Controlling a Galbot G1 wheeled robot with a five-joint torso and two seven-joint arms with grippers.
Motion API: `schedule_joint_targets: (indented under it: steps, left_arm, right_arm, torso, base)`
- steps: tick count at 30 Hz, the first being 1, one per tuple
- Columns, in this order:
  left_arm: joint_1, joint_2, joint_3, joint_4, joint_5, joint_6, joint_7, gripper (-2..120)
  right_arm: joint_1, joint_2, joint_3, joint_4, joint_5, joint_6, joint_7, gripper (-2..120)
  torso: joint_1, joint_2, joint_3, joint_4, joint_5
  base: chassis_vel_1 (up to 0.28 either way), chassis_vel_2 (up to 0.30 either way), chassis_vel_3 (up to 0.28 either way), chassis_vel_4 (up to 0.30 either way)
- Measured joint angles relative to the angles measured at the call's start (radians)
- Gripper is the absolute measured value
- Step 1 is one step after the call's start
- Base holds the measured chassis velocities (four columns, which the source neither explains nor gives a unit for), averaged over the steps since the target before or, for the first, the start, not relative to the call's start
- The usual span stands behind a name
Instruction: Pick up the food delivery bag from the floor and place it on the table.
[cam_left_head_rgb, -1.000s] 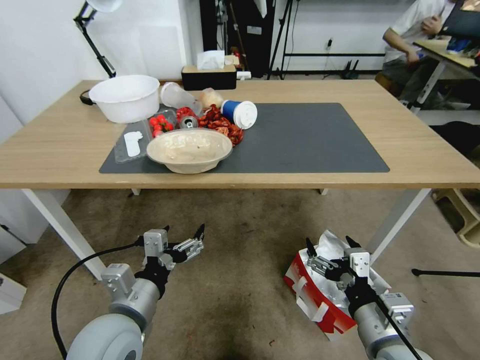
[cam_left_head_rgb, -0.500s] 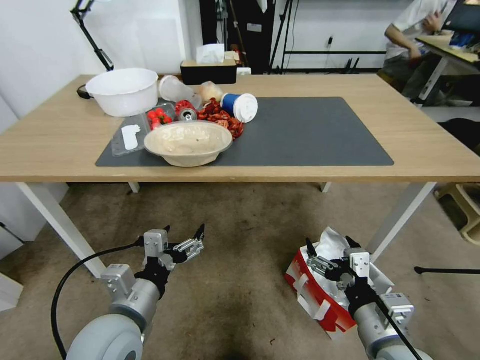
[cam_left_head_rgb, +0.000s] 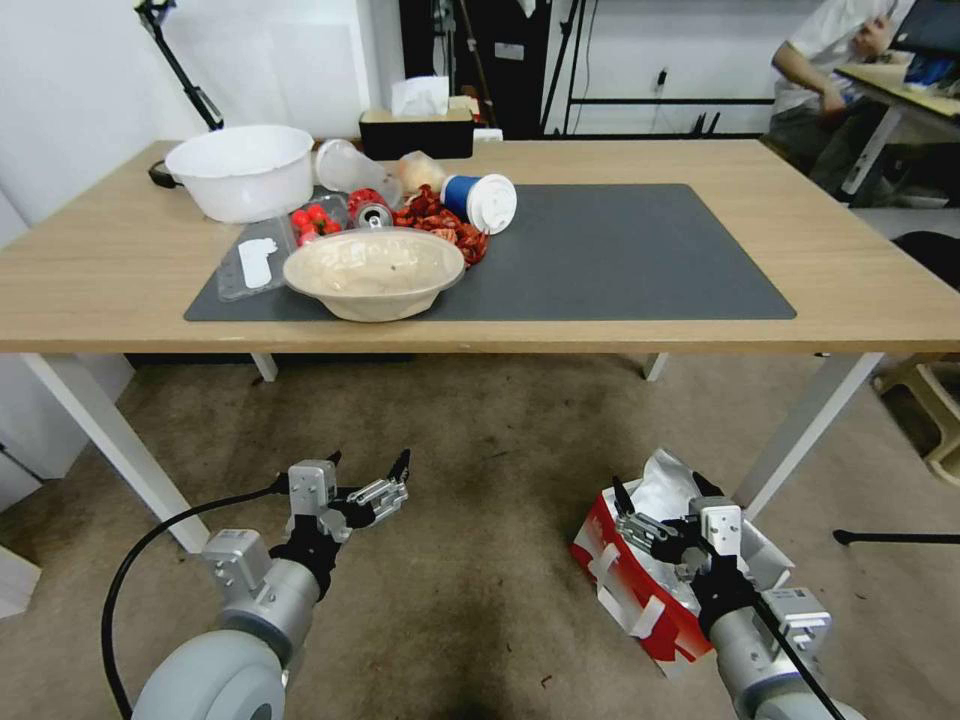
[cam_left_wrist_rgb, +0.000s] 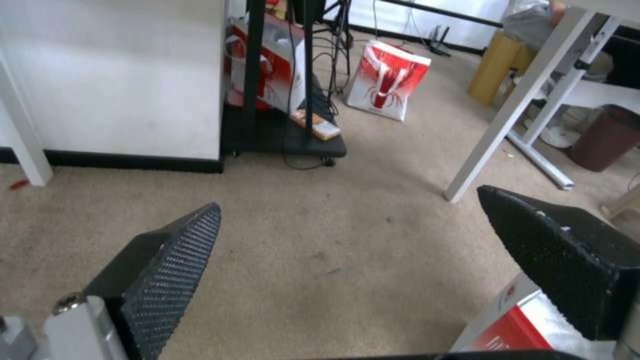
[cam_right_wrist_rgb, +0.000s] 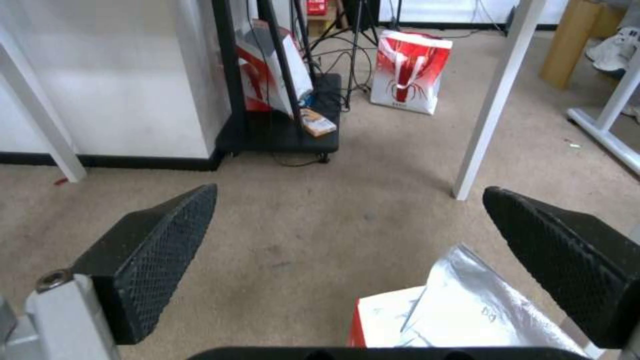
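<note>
The food delivery bag (cam_left_head_rgb: 640, 585) sits on the floor (cam_left_head_rgb: 480, 470) at the near right, just beside the table's near right white leg, with its mouth open upward so the silver foil lining and the white handles on its red side show. The right gripper (cam_left_head_rgb: 665, 488) hangs directly above that open mouth with its jaws spread wide and nothing between them. From the right wrist view the foil flap and a red and white corner of the bag (cam_right_wrist_rgb: 460, 310) lie under the gap between the fingers (cam_right_wrist_rgb: 157, 245), which suggests the arm is lined up over the bag's top edge, ready for a grasp that has not been made. The bag is not lifted.

The left gripper (cam_left_head_rgb: 368, 468) is held low over bare carpet at the near left, well apart from the bag, jaws also wide and empty; it looks to be waiting rather than working. A corner of the bag (cam_left_wrist_rgb: 513, 325) shows past one of its fingers in the left wrist view.

The table (cam_left_head_rgb: 880, 290) stands across the far side of the scene. The left part of its dark mat (cam_left_head_rgb: 640, 250) is crowded with a beige bowl (cam_left_head_rgb: 372, 272), red crayfish and a tipped blue cup (cam_left_head_rgb: 480, 200), while the right part is bare, so that is the likely spot for the bag. A second red and white bag (cam_right_wrist_rgb: 410, 72) stands far off on the carpet beyond the table and is not the one under the gripper.
</note>
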Motion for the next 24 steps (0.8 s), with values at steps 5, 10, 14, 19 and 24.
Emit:
schedule_joint_targets:
  steps: [5,10,14,19,24]
  left_arm:
    - [0.0,0.0,0.0,-0.001,0.001,0.0,0.003,97]
    - [0.002,0.0,0.0,-0.003,0.002,0.0,0.005,97]
    - [0.003,0.0,-0.001,-0.003,0.003,-0.001,0.006,97]
    - [0.004,0.0,-0.002,-0.004,0.003,-0.001,0.006,97]
    - [0.005,0.0,-0.002,-0.005,0.003,-0.001,0.007,97]
  right_arm:
    - [-0.002,0.0,0.0,0.0,0.0,0.001,-0.001,100]
    - [-0.004,0.0,0.0,0.0,0.0,0.002,-0.002,100]
    - [-0.004,0.001,-0.001,0.0,-0.001,0.002,-0.003,100]
    - [-0.004,0.0,-0.001,0.0,-0.001,0.002,-0.004,100]
    - [-0.005,0.0,-0.001,0.001,-0.001,0.002,-0.005,100]
  torso:
    - [-0.007,-0.023,-0.016,0.0,0.0]
    - [-0.014,-0.043,-0.03,0.0,0.0]
    - [-0.018,-0.057,-0.039,0.0,0.0]
    - [-0.027,-0.081,-0.054,0.0001,0.0]
    - [-0.033,-0.098,-0.065,0.0,0.0]
  base:
    - [0.0,0.0,0.0,0.0]
    - [0.0,0.0,0.0,0.0]
    - [0.0,0.0,0.0,0.0]
    - [0.0,0.0,0.0,0.0]
    - [0.0,0.0,0.0,0.0]
